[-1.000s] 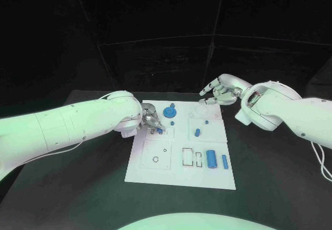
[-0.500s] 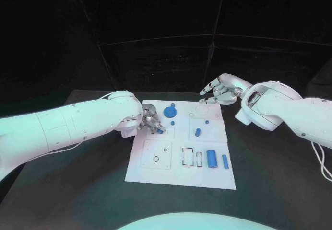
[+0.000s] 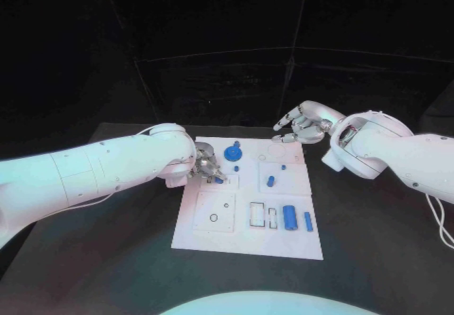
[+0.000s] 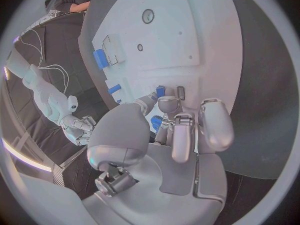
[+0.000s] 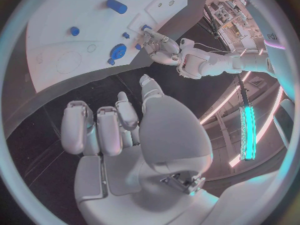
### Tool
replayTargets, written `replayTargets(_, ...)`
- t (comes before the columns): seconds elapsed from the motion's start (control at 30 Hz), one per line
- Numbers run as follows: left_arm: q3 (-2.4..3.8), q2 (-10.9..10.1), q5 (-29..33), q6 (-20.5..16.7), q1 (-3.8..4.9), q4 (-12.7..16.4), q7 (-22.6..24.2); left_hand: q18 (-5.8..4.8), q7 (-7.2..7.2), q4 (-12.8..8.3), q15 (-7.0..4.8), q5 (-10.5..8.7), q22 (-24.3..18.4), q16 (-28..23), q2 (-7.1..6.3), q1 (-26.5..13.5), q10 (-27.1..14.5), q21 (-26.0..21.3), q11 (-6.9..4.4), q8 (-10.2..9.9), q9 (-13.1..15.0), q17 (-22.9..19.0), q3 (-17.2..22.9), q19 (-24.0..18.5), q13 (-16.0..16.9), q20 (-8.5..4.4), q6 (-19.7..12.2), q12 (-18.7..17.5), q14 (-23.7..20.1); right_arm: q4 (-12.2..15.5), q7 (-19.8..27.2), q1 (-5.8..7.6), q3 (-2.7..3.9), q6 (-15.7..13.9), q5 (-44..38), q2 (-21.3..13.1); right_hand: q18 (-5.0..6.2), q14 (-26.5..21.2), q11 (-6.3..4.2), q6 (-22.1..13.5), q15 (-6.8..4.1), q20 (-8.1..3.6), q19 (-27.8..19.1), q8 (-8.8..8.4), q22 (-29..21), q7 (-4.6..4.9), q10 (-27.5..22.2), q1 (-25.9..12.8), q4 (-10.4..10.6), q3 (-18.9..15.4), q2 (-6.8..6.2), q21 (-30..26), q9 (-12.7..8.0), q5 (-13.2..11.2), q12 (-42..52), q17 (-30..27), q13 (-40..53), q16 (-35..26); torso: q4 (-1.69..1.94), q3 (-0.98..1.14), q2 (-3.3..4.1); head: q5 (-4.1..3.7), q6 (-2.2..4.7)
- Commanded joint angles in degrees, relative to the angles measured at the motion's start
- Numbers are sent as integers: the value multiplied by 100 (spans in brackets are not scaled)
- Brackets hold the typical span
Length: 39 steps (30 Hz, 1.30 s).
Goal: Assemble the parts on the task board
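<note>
Nothing moved: left hand (image 3: 208, 167) still pinches part (image 3: 218, 178).

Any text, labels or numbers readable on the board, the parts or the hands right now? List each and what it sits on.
None legible.
Task board: outlines and holes, no lettering that can be read.
Blue parts: no markings seen.
Left hand and right hand: no readable label or brand.
Right wrist view, room at the rim: a few pale letters, cut off and too blurred to read.
</note>
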Motion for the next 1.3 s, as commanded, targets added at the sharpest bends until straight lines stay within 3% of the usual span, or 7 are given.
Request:
replayTargets(0.03,-19,36,-38,201,-20,-24,-143,-80,-13,-831,13,-8,2,18,-11,-44,42,3,2,32,15,1509,904,30,-8,12,30,33,594,0,47,12,4,15,6,10,85,205,-35,14,-42,-5,-33,38,-9,3,-25,17,2,-27,62,-41,0,41,-16,-6,-8,-32,5,-1,2,7,16)
replayTargets(0.17,-19,80,-19,200,-20,-66,-166,-82,-28,-672,11,-13,14,18,-77,-247,57,7,-5,66,29,1509,840,33,1,12,84,59,594,-5,48,12,4,18,6,18,85,205,-35,14,-42,-6,-33,39,-10,3,-26,18,2,-28,63,-42,0,43,-16,-7,-9,-33,-2,-1,4,22,9)
replayTargets(0.23,-19,102,-14,200,-20,-94,-166,-88,-43,-408,9,-40,38,18,-114,-545,76,19,-3,102,39,1509,660,40,18,15,158,94,594,-6,47,12,4,23,6,19,85,205,-35,14,-42,-6,-33,39,-10,3,-26,18,2,-28,63,-42,0,43,-16,-7,-9,-33,2,0,2,21,6)
replayTargets(0.37,-19,144,-8,220,-20,-158,-173,-89,-58,-80,-3,-59,62,18,-143,-877,96,30,-21,145,53,1509,409,47,44,2,234,144,594,-6,44,12,4,33,6,21,85,206,-35,14,-42,-6,-32,40,-10,3,-24,17,4,-31,66,-42,0,44,-13,-5,-6,-32,-1,2,0,27,2)
replayTargets(0.97,-19,253,-4,321,-18,-285,-181,-99,-113,256,-44,-58,126,18,-198,-1104,161,61,-70,267,106,1509,49,64,170,-36,335,288,594,-12,46,11,4,39,6,34,86,208,-34,11,-42,-7,-35,51,-19,3,-29,1,28,-64,80,-51,-1,8,-16,-12,-13,-42,-3,0,3,21,-5)
replayTargets(1.17,-19,250,-4,277,-18,-293,-189,-102,-118,409,-50,-60,141,18,-277,-1215,167,67,-74,300,120,1509,-229,67,186,-45,344,318,594,-18,52,11,4,27,6,37,89,210,-32,-5,-41,-8,-37,72,-37,5,-34,-15,69,-149,96,-69,-5,-127,-15,-28,-23,-63,-3,-4,3,17,-3)
replayTargets(1.3,-17,224,-4,140,-18,-274,-211,-105,-132,583,-57,-69,166,18,-429,-1357,182,78,-98,328,132,1509,-640,76,219,-57,347,360,594,-30,61,11,4,22,6,44,91,215,-25,-27,-37,-5,-35,101,-51,9,-37,-70,153,-289,141,-87,-8,-484,-8,-35,-33,-80,-1,-11,5,11,11)
